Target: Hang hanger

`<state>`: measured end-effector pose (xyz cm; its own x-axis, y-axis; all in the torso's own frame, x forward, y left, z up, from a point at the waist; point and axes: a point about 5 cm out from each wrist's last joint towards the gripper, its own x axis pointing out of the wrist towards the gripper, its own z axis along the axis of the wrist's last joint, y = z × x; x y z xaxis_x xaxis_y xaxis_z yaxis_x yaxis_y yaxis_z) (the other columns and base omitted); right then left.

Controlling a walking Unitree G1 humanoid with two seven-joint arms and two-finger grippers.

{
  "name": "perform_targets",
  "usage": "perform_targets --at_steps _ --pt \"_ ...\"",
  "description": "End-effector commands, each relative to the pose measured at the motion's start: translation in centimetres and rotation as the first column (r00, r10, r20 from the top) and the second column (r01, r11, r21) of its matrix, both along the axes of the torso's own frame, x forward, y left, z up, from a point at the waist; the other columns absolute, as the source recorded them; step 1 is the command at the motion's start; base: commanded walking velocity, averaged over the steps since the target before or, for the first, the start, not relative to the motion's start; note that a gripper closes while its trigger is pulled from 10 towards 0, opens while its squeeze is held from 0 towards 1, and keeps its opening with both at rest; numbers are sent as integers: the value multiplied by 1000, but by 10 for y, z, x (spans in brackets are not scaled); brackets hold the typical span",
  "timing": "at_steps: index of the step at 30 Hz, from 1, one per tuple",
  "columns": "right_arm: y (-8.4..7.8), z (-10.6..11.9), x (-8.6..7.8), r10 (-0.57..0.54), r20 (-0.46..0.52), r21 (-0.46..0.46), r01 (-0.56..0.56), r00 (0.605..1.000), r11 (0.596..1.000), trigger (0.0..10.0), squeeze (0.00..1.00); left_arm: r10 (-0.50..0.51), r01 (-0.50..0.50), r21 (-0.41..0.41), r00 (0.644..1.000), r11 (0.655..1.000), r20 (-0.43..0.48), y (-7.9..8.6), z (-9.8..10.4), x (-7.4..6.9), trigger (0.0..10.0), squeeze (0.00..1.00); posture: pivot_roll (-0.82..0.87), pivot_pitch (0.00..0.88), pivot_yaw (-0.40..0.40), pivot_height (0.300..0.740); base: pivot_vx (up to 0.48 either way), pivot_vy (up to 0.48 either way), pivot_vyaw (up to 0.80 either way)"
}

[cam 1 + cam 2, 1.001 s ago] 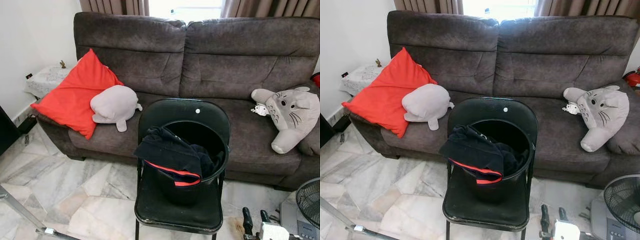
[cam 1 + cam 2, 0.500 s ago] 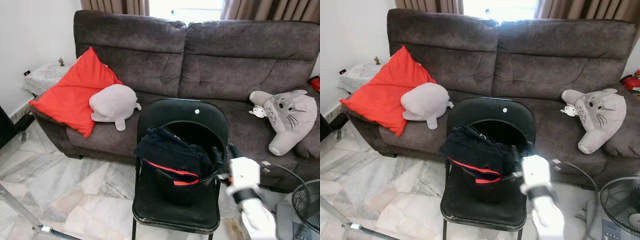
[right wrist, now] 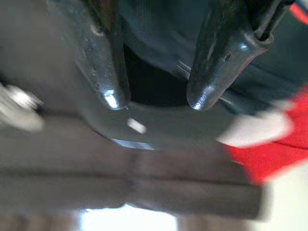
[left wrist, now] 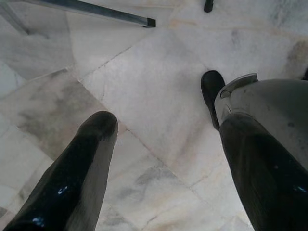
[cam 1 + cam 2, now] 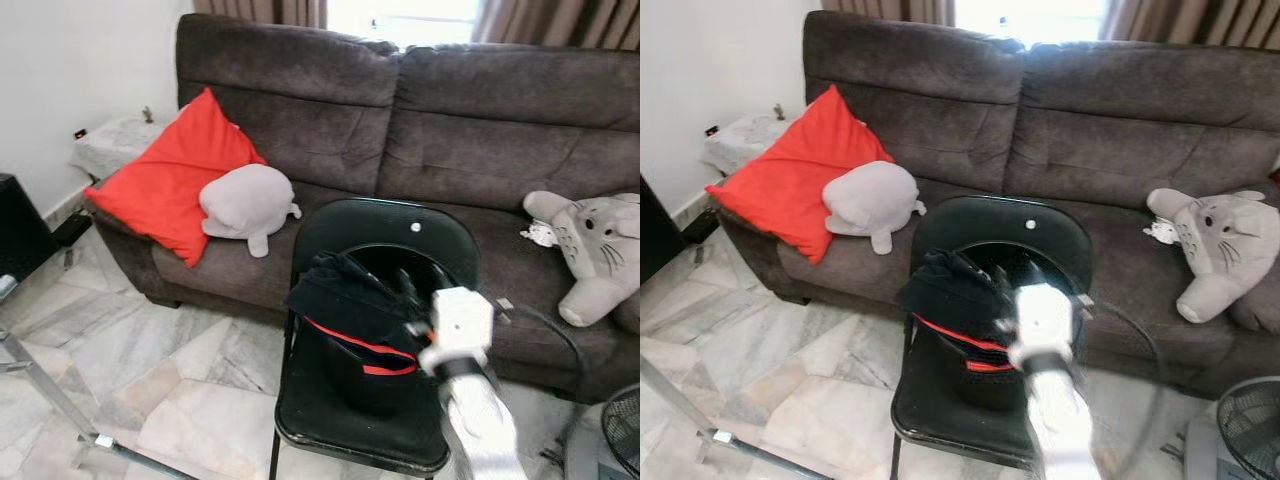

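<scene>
Raised since earlier, right pincer (image 5: pixel 418 290) hovers narrowly parted over the bucket (image 5: pixel 372 375).

Daylit, window (image 5: pixel 400 8) glare; right arm (image 5: pixel 1050 400) motion-blurred, maybe defocused.

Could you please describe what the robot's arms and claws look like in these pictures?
The right claw has two long, glossy black fingers on a boxy white wrist block, a silver forearm and a looping black cable. The left claw has the same rounded black fingers.
</scene>
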<state>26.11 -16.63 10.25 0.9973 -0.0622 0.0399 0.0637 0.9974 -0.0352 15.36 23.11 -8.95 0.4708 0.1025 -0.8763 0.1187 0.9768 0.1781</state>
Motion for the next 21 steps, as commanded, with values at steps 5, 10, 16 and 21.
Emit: perform_targets --at_steps 5,10,16,21 --pt "-36 -9 -20 -199 -53 104 204 979 973 10000 0 22 -22 0 1000 1000 2 2 0 -2 10000 0 -18 0 26 740 0 0 0" --pt "-48 -19 -31 -241 -69 86 246 968 965 10000 0 25 -25 -1 1000 1000 5 2 0 -2 10000 0 -8 0 22 740 0 0 0" --pt "-58 -33 -37 -303 -132 129 319 944 939 10000 0 38 -38 -1 999 999 3 3 -1 -3 10000 0 3 0 20 740 0 0 0" --pt "-52 -27 -30 -278 -104 138 291 955 947 10000 0 66 -66 -11 998 998 2 3 -1 -5 10000 0 9 0 17 740 0 0 0"
